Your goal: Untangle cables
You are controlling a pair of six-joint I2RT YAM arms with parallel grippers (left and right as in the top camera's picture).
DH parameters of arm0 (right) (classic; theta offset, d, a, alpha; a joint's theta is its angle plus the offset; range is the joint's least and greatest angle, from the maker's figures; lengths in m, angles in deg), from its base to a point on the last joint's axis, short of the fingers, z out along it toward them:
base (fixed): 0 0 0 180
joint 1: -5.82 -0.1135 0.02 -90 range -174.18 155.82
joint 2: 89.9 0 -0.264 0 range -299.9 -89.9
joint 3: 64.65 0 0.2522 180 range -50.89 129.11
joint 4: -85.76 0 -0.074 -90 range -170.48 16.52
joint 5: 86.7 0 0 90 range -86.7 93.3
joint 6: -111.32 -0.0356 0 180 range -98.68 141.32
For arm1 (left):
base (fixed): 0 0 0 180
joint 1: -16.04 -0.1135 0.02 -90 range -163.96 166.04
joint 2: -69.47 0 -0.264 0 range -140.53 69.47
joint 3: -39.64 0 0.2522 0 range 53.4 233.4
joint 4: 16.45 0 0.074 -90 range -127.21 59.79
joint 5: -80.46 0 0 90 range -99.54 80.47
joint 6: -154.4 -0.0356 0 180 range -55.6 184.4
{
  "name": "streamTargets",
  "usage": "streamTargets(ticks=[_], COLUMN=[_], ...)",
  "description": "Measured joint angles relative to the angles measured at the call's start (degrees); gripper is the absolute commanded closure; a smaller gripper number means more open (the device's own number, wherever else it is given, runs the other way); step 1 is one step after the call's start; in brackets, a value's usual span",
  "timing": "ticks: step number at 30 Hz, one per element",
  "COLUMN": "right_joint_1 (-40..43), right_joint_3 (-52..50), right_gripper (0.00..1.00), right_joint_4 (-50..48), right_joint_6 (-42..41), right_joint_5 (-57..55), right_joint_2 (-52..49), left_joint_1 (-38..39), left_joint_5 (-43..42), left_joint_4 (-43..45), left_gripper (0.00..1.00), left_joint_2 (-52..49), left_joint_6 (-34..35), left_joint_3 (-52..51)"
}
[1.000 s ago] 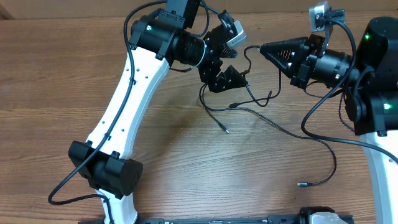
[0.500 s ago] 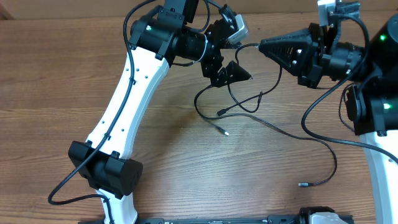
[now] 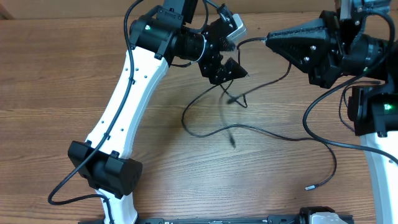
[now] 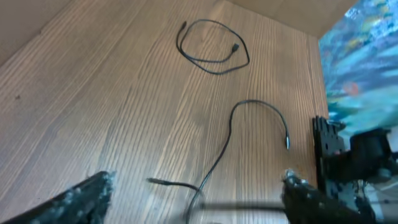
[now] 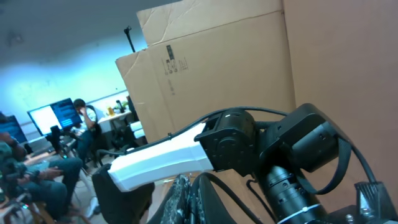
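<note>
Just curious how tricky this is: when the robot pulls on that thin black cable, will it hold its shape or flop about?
Probably floppy: the cable droops from the shut right gripper and lies in loose curves on the table. It looks very thin beside the left arm, so likely light. Its free plug end would probably drag or swing along.

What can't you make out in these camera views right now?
Overhead: cables under the left fingers are motion-blurred; crossings unreadable.
Right wrist: right fingers blurred, cut off by the bottom edge; grip unseen.
Left wrist: one cable runs off the bottom edge, blurred; its end is cut off.
</note>
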Motion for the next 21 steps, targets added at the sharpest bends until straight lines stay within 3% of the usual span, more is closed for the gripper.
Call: streamTargets(ticks=[3, 6, 7, 14, 21], right_joint_1=[0.0, 0.0, 0.0, 0.0, 0.0], right_joint_3=[0.0, 0.0, 0.0, 0.0, 0.0], right_gripper=[0.96, 0.96, 0.96, 0.96, 0.96], right_joint_4=[0.0, 0.0, 0.0, 0.0, 0.0], right_joint_6=[-1.3, -2.5, -2.9, -4.1, -4.6], right_joint_5=[-0.1, -0.1, -0.2, -0.3, -0.4], right_joint_2=[0.0, 0.0, 0.0, 0.0, 0.0], left_joint_1=[0.0, 0.1, 0.3, 2.6, 2.8], left_joint_5=[0.0, 0.0, 0.0, -0.7, -8.9], left_joint_4=[-0.5, -0.5, -0.5, -0.3, 0.3], left_gripper=[0.31, 0.12, 0.0, 0.0, 0.0], left_joint_2=[0.0, 0.0, 0.0, 0.0, 0.0], left_joint_6=[0.2, 0.3, 0.4, 0.2, -4.4], left_joint_3=[0.0, 0.0, 0.0, 0.0, 0.0])
